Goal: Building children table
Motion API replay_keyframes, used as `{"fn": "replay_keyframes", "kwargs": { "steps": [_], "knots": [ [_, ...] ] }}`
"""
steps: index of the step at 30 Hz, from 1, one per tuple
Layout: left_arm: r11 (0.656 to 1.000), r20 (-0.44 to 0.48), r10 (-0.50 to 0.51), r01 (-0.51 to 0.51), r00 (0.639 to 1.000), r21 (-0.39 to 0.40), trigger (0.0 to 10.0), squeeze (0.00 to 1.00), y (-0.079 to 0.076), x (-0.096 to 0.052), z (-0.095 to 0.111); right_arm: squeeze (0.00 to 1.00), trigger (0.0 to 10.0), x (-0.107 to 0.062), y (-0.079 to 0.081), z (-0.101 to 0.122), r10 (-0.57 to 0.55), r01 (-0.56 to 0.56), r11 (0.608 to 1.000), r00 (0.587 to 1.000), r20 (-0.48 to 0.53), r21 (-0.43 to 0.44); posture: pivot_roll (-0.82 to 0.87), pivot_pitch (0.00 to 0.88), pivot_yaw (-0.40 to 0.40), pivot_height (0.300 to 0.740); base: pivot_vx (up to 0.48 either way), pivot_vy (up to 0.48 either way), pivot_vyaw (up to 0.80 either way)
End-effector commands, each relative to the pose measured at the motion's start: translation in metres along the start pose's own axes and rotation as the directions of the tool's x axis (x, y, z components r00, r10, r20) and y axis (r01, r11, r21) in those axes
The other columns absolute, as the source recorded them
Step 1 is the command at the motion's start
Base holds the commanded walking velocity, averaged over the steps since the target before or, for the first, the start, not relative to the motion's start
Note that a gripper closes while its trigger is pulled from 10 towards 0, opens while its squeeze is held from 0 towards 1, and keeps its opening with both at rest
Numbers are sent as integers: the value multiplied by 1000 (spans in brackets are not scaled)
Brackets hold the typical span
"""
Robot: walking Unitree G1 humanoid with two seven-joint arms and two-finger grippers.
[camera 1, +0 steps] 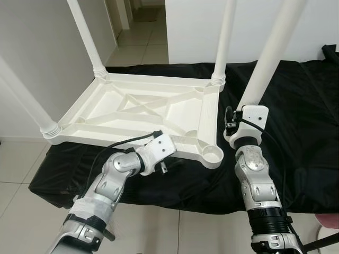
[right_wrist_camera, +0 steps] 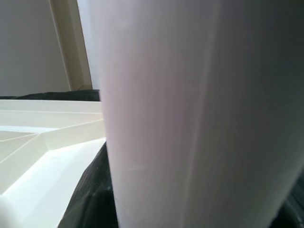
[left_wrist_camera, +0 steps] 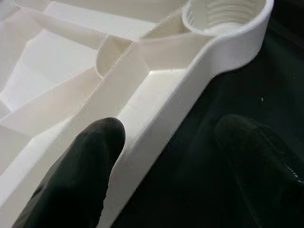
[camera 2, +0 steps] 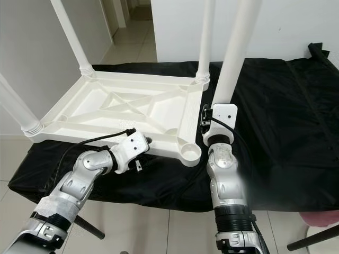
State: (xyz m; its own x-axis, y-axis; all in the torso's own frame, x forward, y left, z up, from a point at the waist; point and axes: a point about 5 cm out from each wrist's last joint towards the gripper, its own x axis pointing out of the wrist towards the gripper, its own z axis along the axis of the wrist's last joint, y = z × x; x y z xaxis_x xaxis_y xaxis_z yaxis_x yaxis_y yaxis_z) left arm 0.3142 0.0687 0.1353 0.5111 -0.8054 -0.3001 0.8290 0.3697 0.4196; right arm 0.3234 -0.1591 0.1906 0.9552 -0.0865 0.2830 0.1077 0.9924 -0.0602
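The right gripper (camera 1: 239,117) sits behind its own white wrist housing against the loose table leg (camera 1: 270,53), so whether its fingers clamp the leg cannot be told, and the leg's lower end is hidden there while its top runs off the upper edge. The three fitted legs (camera 1: 85,34) are likewise cut off at the top. The tabletop (camera 1: 137,114) covers much of the black cloth (camera 1: 296,132), whose right side leaves the frame.
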Motion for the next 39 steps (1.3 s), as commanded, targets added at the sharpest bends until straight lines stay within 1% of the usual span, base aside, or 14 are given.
{"fn": "replay_keyframes", "kwargs": {
  "steps": [1, 3, 5, 9, 16, 17, 19, 20, 22, 32, 33, 34, 36, 39],
  "knots": [
    [999, -85, 36, -36, 996, 7, 10000, 0, 2, 4, -15, 0, 10000, 1, -2, 10, 0, 0, 1000, 999, 44, 12, -26, 37, 111, 740, 0, 0, 0],
    [999, -104, 42, -41, 994, 7, 10000, 0, 2, 7, -18, 0, 10000, 1, -3, 11, -6, 5, 1000, 999, 48, 11, -26, 37, 111, 740, 0, 0, 0],
    [998, -141, 56, -51, 988, 35, 10000, 0, 2, 12, -22, 0, 10000, 0, -6, 13, -18, 18, 1000, 998, 55, 9, -35, 43, 122, 740, 0, 0, 0],
    [998, -150, 55, -49, 987, 46, 10000, 0, 1, 18, -21, 0, 10000, -1, -8, 12, -36, 35, 999, 998, 53, 12, -47, 43, 139, 740, 0, 0, 0],
    [999, -75, -8, 11, 997, 37, 10000, 0, -10, 38, 1, 0, 10000, -6, -12, 10, -63, 63, 998, 997, 46, 12, -58, 41, 153, 740, 0, 0, 0],
    [999, -75, -8, 11, 997, 37, 10000, 0, -10, 38, 1, 0, 10000, -6, -12, 10, -63, 63, 998, 997, 46, 12, -58, 41, 153, 740, 0, 0, 0],
    [999, -46, -34, 36, 998, 41, 10000, 0, -17, 47, 10, 0, 10000, -5, -11, 10, -67, 66, 998, 997, 44, 14, -59, 43, 150, 740, 0, 0, 0],
    [999, -46, -34, 36, 998, 41, 10000, 0, -17, 47, 10, 0, 10000, -5, -11, 10, -67, 66, 998, 997, 44, 14, -59, 43, 150, 740, 0, 0, 0],
    [998, -17, -57, 57, 998, 38, 10000, 0, -24, 54, 17, 0, 10000, -5, -10, 11, -60, 59, 998, 997, 44, 14, -53, 54, 143, 740, 0, 0, 0],
    [997, 54, -77, 77, 996, 9, 10000, 0, -40, 72, 39, 0, 10000, -4, -9, 10, -53, 53, 999, 998, 36, 14, -40, 64, 140, 740, 0, 0, 0],
    [997, 73, -80, 80, 994, 2, 10000, 0, -43, 77, 46, 0, 10000, -4, -8, 10, -51, 50, 999, 998, 37, 18, -37, 64, 142, 740, 0, 0, 0],
    [997, 73, -80, 80, 994, 2, 10000, 0, -43, 77, 46, 0, 10000, -4, -8, 10, -51, 50, 999, 998, 37, 18, -37, 64, 142, 740, 0, 0, 0],
    [996, 102, -86, 86, 991, 2, 10000, 0, -49, 85, 59, 0, 10000, -4, -7, 10, -48, 47, 999, 998, 41, 28, -36, 66, 141, 740, 0, 0, 0],
    [996, 124, -89, 90, 988, -1, 10000, 0, -51, 89, 68, 0, 10000, -4, -6, 10, -42, 41, 999, 998, 40, 34, -36, 65, 140, 740, 0, 0, 0]
  ]
}}
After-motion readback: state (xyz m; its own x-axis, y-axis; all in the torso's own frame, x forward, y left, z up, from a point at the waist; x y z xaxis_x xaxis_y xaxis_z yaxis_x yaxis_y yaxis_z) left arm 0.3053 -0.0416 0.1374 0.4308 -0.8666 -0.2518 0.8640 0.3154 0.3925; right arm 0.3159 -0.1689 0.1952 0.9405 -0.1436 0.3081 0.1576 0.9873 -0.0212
